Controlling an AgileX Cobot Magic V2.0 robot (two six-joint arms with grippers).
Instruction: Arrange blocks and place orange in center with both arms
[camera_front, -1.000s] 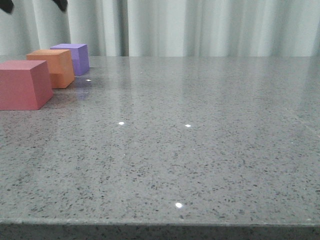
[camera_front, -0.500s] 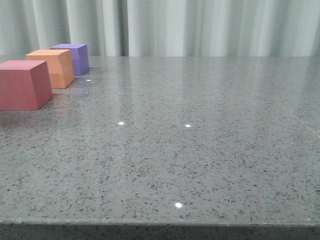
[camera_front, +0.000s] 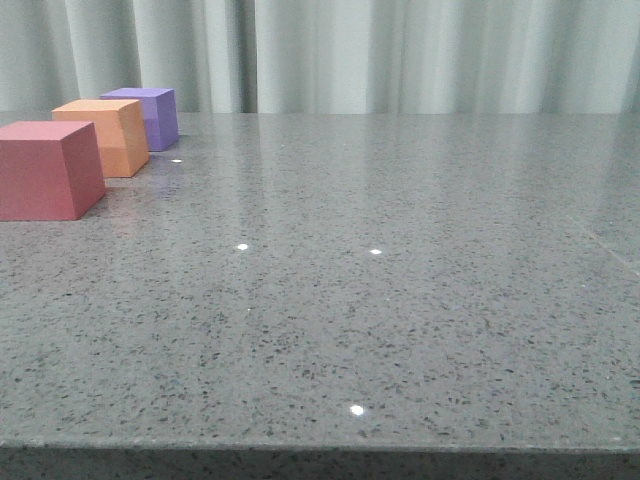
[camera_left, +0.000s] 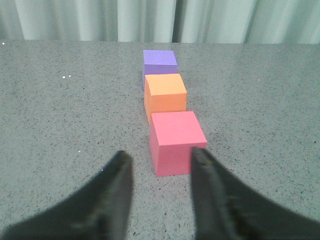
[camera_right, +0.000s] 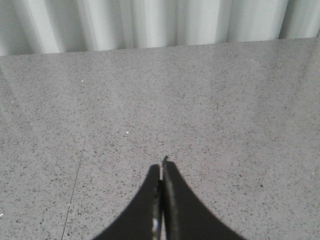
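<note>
Three cubes stand in a row at the table's far left: the red-pink cube (camera_front: 45, 170) nearest, the orange cube (camera_front: 108, 135) in the middle, the purple cube (camera_front: 148, 116) farthest. The left wrist view shows the same row: red-pink (camera_left: 176, 141), orange (camera_left: 165, 96), purple (camera_left: 159, 65). My left gripper (camera_left: 161, 157) is open and empty, just short of the red-pink cube, its fingertips apart from it. My right gripper (camera_right: 163, 166) is shut and empty over bare table. Neither gripper shows in the front view.
The grey speckled table (camera_front: 380, 280) stretches to the right of the cubes, its front edge at the bottom of the front view. A pale curtain (camera_front: 400, 50) hangs behind the table's far edge.
A dark gripper part seen at the top left of the front view one second ago has left that view. The cubes have not moved.
</note>
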